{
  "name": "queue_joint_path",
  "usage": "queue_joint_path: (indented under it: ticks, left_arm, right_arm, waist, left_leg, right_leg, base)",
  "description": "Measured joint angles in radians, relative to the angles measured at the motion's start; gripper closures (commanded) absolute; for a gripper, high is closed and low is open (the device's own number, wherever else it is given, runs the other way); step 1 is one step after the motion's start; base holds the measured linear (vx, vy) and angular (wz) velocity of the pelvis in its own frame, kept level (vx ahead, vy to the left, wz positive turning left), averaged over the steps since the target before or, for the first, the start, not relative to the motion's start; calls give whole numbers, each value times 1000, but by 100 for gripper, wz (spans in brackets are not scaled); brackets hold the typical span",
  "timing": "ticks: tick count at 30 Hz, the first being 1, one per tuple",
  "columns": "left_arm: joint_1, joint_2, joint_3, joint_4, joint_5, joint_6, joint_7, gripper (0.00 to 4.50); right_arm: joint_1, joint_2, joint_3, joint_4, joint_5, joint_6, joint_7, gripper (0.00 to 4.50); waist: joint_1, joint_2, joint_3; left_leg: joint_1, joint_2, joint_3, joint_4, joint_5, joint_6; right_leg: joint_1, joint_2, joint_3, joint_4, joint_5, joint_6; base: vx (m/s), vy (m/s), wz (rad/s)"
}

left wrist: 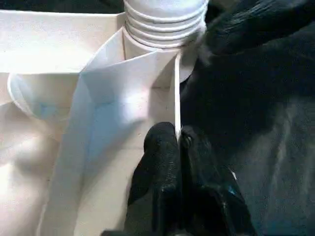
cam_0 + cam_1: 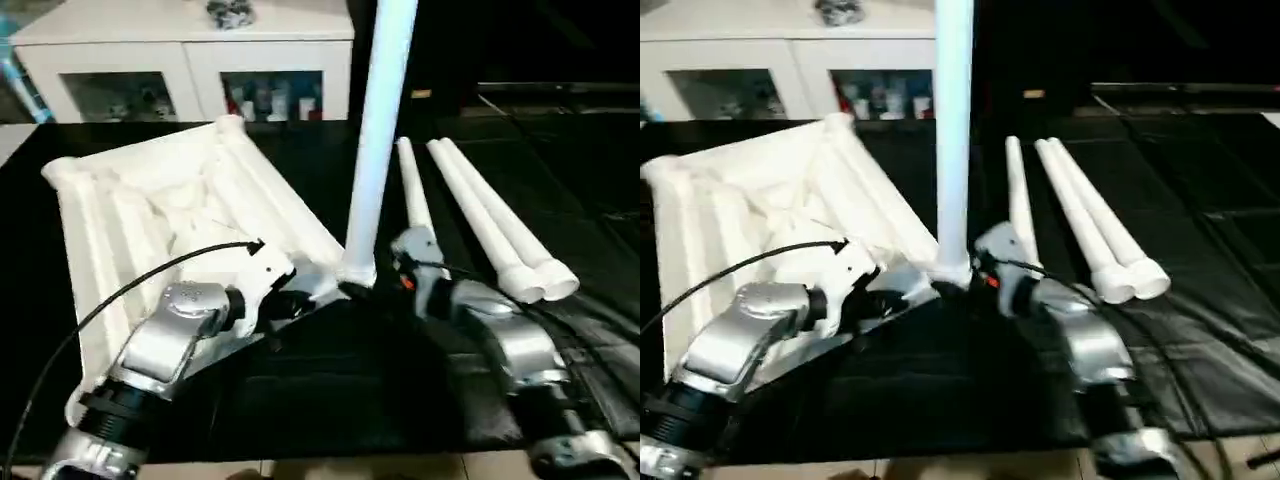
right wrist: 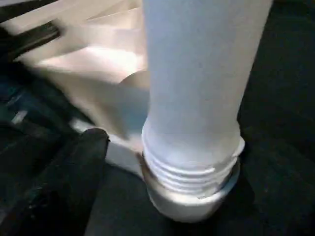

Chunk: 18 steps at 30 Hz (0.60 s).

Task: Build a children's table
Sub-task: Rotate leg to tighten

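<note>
My left end effector (image 1: 179, 147) is clenched on the thin rim wall of the tabletop (image 2: 150, 210), which lies underside-up on the black bench (image 2: 330, 390), to steady it, I judge. The upright leg (image 2: 378, 130) stands with its threaded end in the near corner socket (image 3: 189, 196). My right end effector (image 2: 405, 262) sits beside that joint, grip unclear, with three spare legs (image 2: 480, 215) lying beyond.

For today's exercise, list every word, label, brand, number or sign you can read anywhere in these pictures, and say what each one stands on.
No text can be read.
The upturned table top, the upright leg in its corner socket and the three loose legs are plain white with no print.
The items behind the cabinet's glass doors are too blurred to tell whether they carry labels.
Light marks on the left forearm's base are too blurred to read.
</note>
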<state>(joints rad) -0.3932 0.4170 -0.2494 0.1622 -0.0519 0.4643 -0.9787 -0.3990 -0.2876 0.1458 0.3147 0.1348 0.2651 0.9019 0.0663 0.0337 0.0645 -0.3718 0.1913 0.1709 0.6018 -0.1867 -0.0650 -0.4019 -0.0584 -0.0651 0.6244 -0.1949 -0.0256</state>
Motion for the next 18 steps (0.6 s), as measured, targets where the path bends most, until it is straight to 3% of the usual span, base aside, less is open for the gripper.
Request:
queue_joint_path:
  ticks: [3,9,18]
  left_arm:
    - [-5,42,-7,27,-3,-53,-72,450]
    - [-28,113,-53,73,-10,-165,-222,450]
    - [-62,115,-96,128,-10,-251,-312,450]
  right_arm:
    - [1,-39,13,-1,21,-12,89,5]
    - [-3,-160,30,-27,55,-26,291,5]
    - [-20,-184,82,-25,66,-55,417,5]
  waist:
    - [6,0,0]
    - [34,0,0]
    - [44,0,0]
  left_leg:
    - [0,0,0,1,0,0]
    - [1,0,0,2,0,0]
    - [1,0,0,3,1,1]
  right_leg:
    - [1,0,0,0,0,0]
    - [3,-1,0,0,0,0]
    - [3,-1,0,2,0,0]
  base:
    - [0,0,0]
    - [0,0,0]
    - [0,0,0]
